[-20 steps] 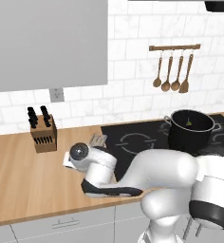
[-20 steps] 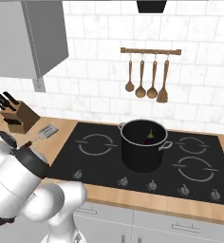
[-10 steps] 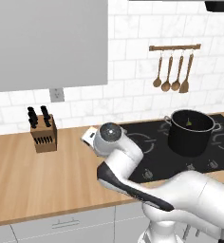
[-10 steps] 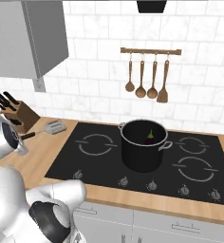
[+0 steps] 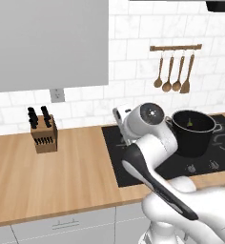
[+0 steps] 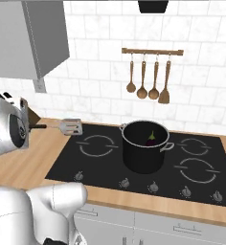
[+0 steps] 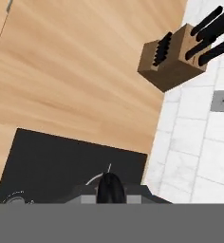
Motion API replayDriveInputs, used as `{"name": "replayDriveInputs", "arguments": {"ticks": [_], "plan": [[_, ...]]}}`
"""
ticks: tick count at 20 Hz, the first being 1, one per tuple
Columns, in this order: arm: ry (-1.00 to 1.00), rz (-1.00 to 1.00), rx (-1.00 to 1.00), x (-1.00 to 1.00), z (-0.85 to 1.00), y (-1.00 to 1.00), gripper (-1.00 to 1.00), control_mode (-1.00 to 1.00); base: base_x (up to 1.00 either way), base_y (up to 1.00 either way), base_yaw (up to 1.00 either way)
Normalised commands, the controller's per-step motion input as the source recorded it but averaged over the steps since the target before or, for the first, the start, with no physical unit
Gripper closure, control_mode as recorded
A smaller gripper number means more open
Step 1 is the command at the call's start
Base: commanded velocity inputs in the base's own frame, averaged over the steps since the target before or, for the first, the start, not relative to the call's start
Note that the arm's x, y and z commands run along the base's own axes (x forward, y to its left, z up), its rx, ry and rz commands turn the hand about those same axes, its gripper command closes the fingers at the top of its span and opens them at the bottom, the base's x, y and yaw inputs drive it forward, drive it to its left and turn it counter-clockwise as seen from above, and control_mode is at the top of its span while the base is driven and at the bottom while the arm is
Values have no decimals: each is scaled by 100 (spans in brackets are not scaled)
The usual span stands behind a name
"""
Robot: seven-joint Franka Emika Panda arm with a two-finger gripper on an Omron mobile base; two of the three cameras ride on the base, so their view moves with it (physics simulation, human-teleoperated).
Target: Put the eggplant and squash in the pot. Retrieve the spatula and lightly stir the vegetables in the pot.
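Right base view, left to right. The hand (image 6: 32, 127) is at the left edge, above the wooden surface (image 6: 38, 160), closed on the black handle of the spatula (image 6: 67, 127). The spatula is held level in the air, its slotted silver head pointing right over the left edge of the black cooktop (image 6: 110, 165). Right of it, the pot (image 6: 144, 153) stands on the cooktop between the burner rings. The eggplant (image 6: 152, 139) lies inside the pot; the squash cannot be made out there. Wooden utensils (image 6: 148, 79) hang on the wall rail above.
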Motion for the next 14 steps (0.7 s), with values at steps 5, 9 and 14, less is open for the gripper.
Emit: {"name": "replayDriveInputs", "arguments": {"ticks": [5, 9, 14], "plan": [[0, -40, 37, -11, 100, -61, 100, -100, 0, 0, 0], [0, -39, 38, -12, 100, -64, 100, -100, 0, 0, 0], [0, -40, 37, -8, 97, -57, 100, -100, 0, 0, 0]]}}
